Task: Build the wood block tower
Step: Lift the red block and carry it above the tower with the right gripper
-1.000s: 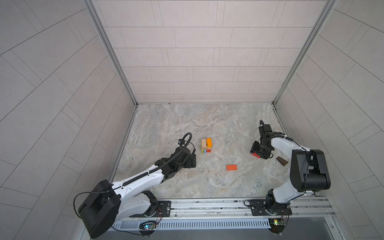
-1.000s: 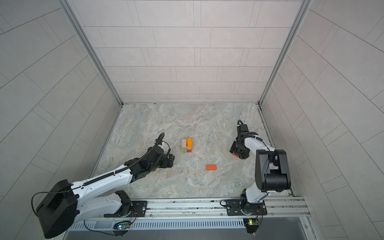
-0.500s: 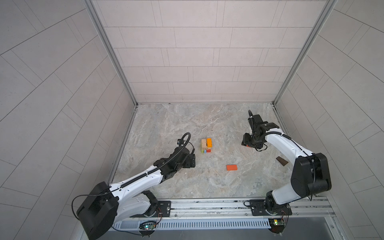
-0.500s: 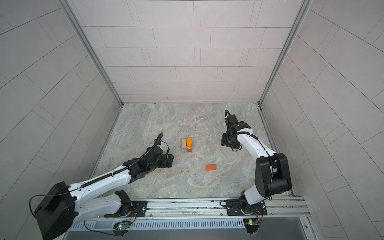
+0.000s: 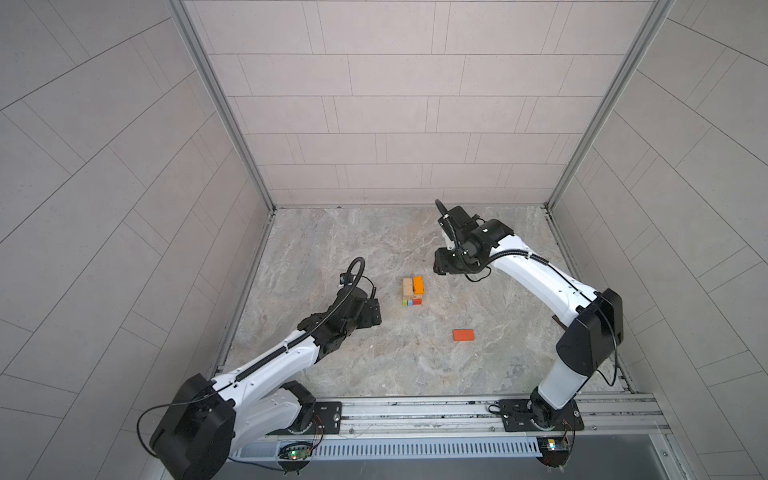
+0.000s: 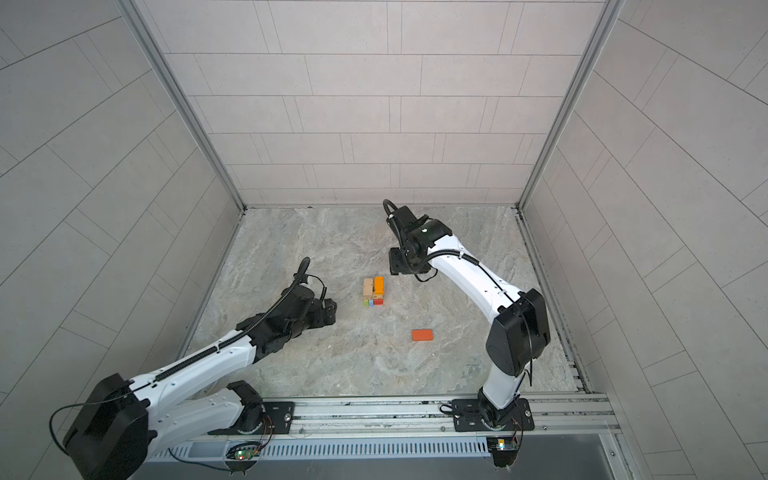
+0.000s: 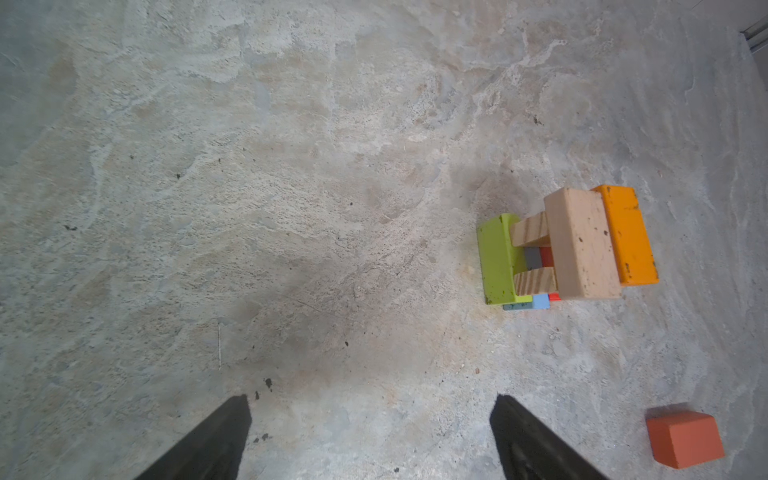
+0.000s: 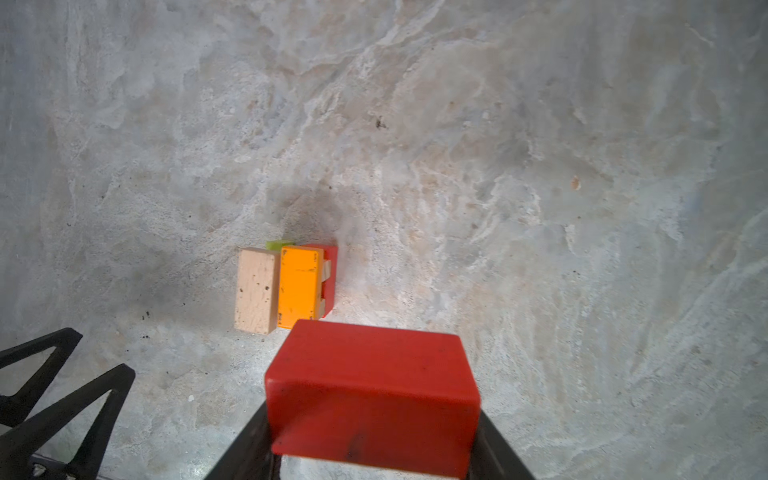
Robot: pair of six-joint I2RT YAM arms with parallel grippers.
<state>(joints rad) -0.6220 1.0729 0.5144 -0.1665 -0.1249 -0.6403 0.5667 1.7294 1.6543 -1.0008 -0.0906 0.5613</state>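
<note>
Just ahead of the right jaws, not touching them, the tower (image 8: pixel 286 286) stands on the marbled table (image 5: pixel 357 249): green, blue and red planks lowest, tan crosspieces, then a tan and an orange plank side by side on top. The right jaws are clamped on a red block (image 8: pixel 370 395). The left jaws gape wide and empty, off to the tower's other side. A loose orange-red block (image 5: pixel 464 335) lies apart from both

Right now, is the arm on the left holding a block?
No, the left gripper is open with only bare floor between its jaws.
</note>
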